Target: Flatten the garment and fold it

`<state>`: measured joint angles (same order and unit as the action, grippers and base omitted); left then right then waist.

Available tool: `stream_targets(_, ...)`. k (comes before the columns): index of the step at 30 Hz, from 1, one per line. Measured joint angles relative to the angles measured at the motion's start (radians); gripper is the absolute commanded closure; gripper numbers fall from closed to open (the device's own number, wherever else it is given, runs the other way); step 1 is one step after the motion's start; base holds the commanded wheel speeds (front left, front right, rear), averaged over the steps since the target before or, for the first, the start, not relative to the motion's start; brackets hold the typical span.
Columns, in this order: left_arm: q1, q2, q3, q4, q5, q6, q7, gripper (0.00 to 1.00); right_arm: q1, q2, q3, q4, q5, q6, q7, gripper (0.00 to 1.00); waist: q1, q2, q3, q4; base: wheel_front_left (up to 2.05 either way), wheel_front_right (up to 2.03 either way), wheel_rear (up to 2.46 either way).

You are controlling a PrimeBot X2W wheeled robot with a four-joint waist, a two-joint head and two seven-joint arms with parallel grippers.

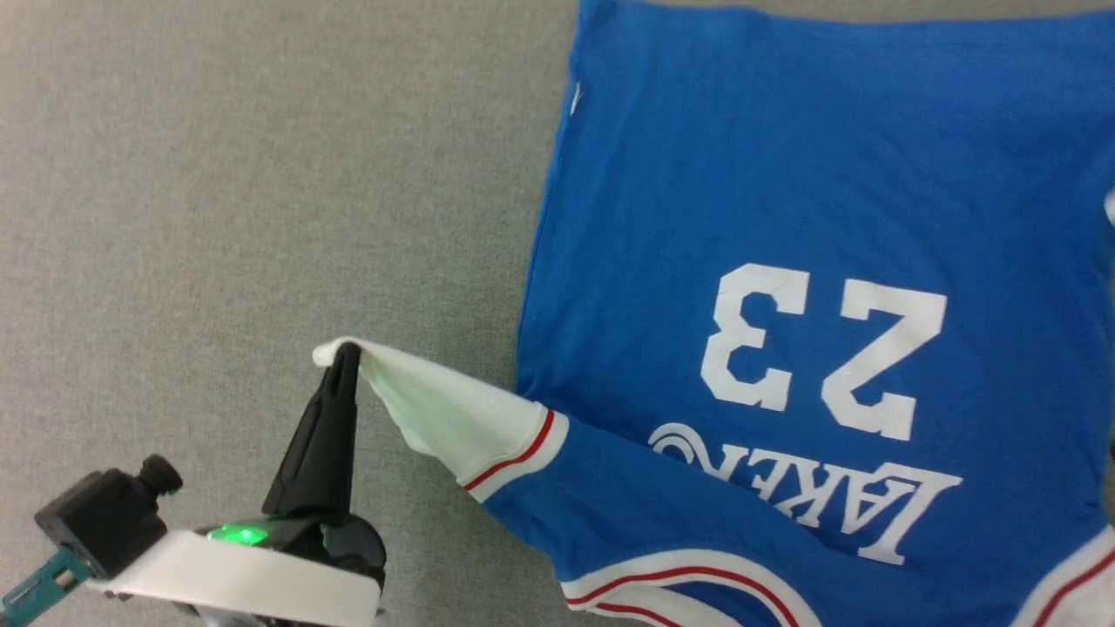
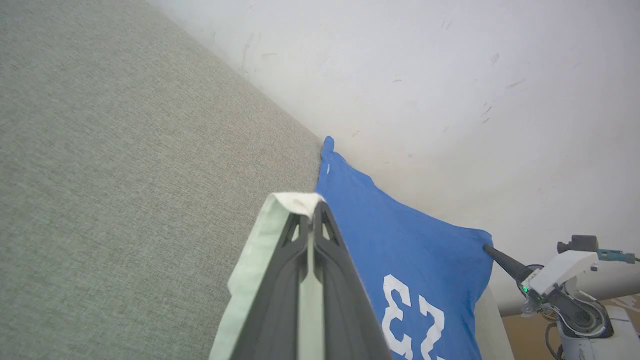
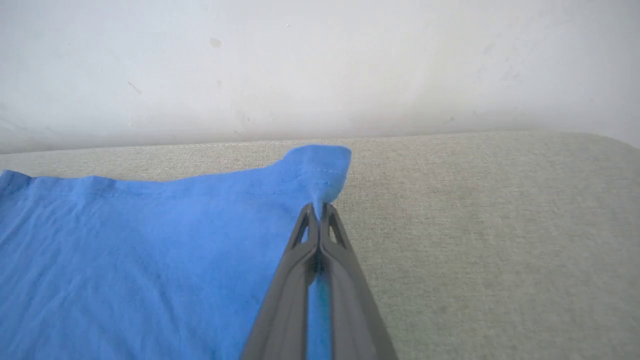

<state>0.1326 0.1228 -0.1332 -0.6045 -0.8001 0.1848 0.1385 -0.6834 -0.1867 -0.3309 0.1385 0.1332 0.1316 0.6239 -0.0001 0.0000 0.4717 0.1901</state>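
The garment [image 1: 784, 218], a royal-blue jersey with white letters and the number 23, lies spread on the grey surface, print side up. Its white sleeve [image 1: 444, 409], edged with a red stripe, is pulled out to the left. My left gripper [image 1: 347, 355] is shut on the tip of that sleeve, lifting it slightly; the same grip appears in the left wrist view [image 2: 312, 210]. My right gripper [image 3: 319, 209] is shut on the far blue hem corner [image 3: 320, 170] of the garment, near the wall. In the left wrist view the right gripper [image 2: 486, 247] meets that same corner.
The grey fabric surface [image 1: 218, 174] stretches wide to the left of the garment. A white wall [image 3: 320, 65] rises along the far edge. Part of my right arm [image 2: 585, 320] and a bit of floor show past the surface's right end.
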Motion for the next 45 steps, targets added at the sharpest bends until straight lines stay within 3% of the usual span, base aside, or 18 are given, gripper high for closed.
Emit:
stream_targets(4,0.038,0.006,0.011,-0.004,0.001,0.016,0.001,1.0,0.235,0.0,-0.118,-0.174,0.068,0.0,0.0,1.0,-0.0001,0.0,-0.056,-0.024,0.0,0.0,0.0)
stream_targets(9,0.087,0.016,0.028,-0.001,0.009,0.029,0.001,1.0,0.592,0.114,-0.331,-0.325,0.133,0.0,0.028,1.0,-0.0003,0.0,-0.111,-0.073,0.0,0.0,0.0)
stream_targets(13,0.117,0.019,0.022,0.002,0.008,0.029,0.004,1.0,0.832,0.132,-0.428,-0.29,0.211,0.0,0.023,1.0,-0.0003,0.0,-0.14,-0.122,0.0,0.0,0.0)
stream_targets(17,0.133,0.021,0.016,0.002,0.008,0.036,0.007,1.0,0.969,0.136,-0.396,-0.156,0.243,0.0,-0.073,1.0,-0.0003,0.0,-0.164,-0.166,0.0,0.0,0.0)
stream_targets(19,0.134,0.024,0.016,0.004,0.008,0.037,0.012,1.0,0.966,0.138,-0.369,-0.098,0.27,0.0,-0.136,1.0,-0.0002,0.0,-0.175,-0.187,0.0,0.0,0.0)
stream_targets(20,0.134,0.026,0.016,0.004,0.008,0.037,0.013,1.0,0.958,0.139,-0.349,-0.092,0.268,0.0,-0.174,0.22,-0.0001,0.0,-0.181,-0.196,0.0,0.0,0.0)
stream_targets(21,0.134,0.028,0.015,0.005,0.008,0.037,0.017,1.0,0.943,0.139,-0.331,-0.095,0.264,0.0,-0.206,0.0,0.0,0.0,-0.187,-0.205,0.0,0.0,0.0)
stream_targets(26,0.136,0.038,0.011,-0.001,0.01,0.039,0.03,1.0,0.832,0.138,-0.227,-0.309,0.187,0.0,-0.234,0.0,-0.0001,0.0,-0.216,-0.234,0.0,0.0,0.0)
stream_targets(29,0.133,0.038,0.002,-0.008,0.01,0.039,0.037,1.0,0.716,0.107,-0.156,-0.458,0.154,0.0,-0.165,0.0,-0.0001,0.0,-0.217,-0.24,0.0,0.0,0.0)
stream_targets(31,0.128,0.038,-0.004,-0.01,0.01,0.039,0.038,1.0,0.638,0.063,-0.095,-0.489,0.149,0.0,-0.115,0.0,0.0001,0.0,-0.21,-0.238,0.0,0.0,0.0)
stream_targets(36,0.09,0.038,-0.021,-0.012,0.018,0.037,0.045,1.0,0.49,-0.049,0.059,-0.414,0.132,0.0,-0.023,0.0,0.0001,0.0,-0.175,-0.221,0.0,0.0,0.0)
stream_targets(45,0.035,0.037,-0.048,-0.006,0.021,0.026,0.046,1.0,0.325,-0.131,0.241,-0.143,0.093,0.0,0.085,0.0,0.0003,0.0,-0.08,-0.154,0.0,0.0,0.0)
